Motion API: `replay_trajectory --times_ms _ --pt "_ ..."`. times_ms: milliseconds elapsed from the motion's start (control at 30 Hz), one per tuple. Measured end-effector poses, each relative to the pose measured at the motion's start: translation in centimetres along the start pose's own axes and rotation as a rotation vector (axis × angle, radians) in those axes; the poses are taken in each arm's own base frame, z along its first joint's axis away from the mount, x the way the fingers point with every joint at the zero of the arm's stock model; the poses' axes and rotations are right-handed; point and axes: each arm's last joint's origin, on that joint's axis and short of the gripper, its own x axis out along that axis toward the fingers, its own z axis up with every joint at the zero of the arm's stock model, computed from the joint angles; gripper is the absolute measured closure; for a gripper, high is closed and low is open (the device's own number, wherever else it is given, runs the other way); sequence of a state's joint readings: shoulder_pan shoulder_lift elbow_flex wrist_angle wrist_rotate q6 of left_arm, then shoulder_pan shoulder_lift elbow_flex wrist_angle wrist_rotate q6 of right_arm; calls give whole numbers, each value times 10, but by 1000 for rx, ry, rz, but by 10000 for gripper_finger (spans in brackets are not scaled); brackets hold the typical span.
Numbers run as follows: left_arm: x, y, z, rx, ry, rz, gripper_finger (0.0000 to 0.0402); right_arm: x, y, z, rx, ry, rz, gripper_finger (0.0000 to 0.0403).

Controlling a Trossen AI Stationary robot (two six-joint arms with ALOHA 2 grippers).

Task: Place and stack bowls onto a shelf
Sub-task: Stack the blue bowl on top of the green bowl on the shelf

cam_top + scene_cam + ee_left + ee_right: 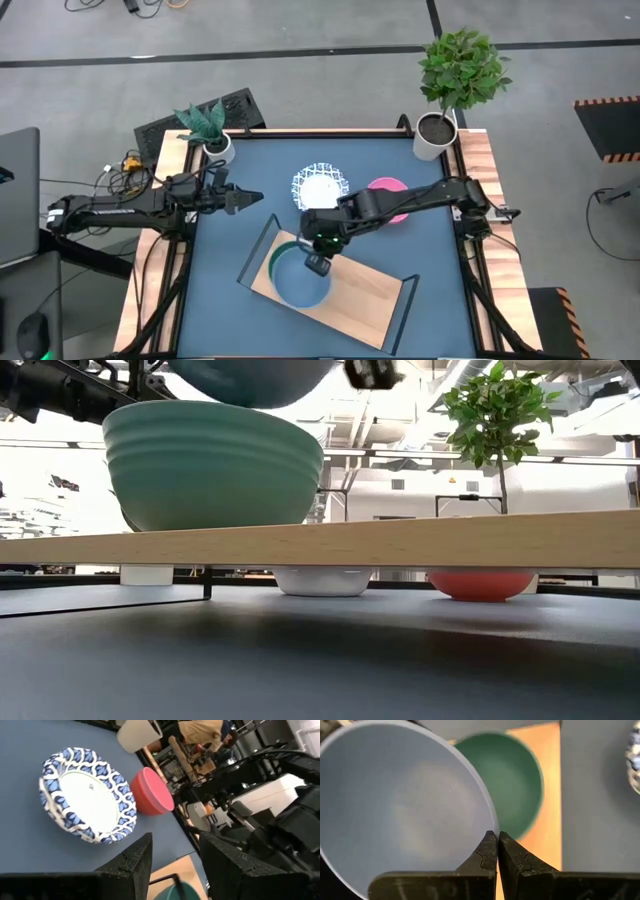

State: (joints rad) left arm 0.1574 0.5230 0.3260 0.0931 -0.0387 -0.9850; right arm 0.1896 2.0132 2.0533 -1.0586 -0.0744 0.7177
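Blue-grey bowl (400, 805), pinched at its rim in the right gripper's (496, 840) jaws, is hanging above the green bowl (507, 785) on the shelf (370, 295) and needs centring before lowering, while the left gripper (245, 199) is waiting, jaws parted, near the worktop's left edge.

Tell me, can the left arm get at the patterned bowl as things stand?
Probably yes. The left gripper is open, hovering over bare tabletop beside the patterned bowl, with nothing between them. The right gripper is busy over the shelf, holding a blue bowl above the green bowl.
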Motion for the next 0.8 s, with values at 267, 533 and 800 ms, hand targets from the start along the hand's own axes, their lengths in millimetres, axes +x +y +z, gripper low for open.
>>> replay_trajectory --times_ms 267,533,800 --pt "0 1 0 3 5 8 255 23 -21 15 49 8 -64 381" --pt "0 1 -1 4 9 14 255 39 -25 13 46 70 -86 381" --pt "0 1 -1 5 9 14 255 38 -32 19 62 55 -91 366"
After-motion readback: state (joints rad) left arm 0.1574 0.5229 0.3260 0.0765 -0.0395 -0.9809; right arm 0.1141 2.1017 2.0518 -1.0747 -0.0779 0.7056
